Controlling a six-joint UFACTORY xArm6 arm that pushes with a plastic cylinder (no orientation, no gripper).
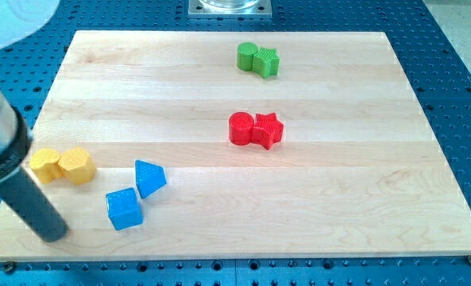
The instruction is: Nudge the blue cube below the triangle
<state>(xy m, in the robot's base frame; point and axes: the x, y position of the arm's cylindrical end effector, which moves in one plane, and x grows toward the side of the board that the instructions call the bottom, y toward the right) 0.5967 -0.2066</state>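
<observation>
The blue cube [124, 209] lies near the board's bottom left. The blue triangle [148, 177] sits just above and to the right of it, almost touching its upper right corner. My tip [52, 234] rests on the board to the left of the blue cube, a block's width away from it, and slightly lower. The dark rod slants up to the view's left edge.
Two yellow blocks [63, 165], touching side by side, sit above my tip at the left edge. A red cylinder [240, 128] touches a red star [268, 130] at centre. A green cylinder [247, 56] touches a green star [267, 61] near the top.
</observation>
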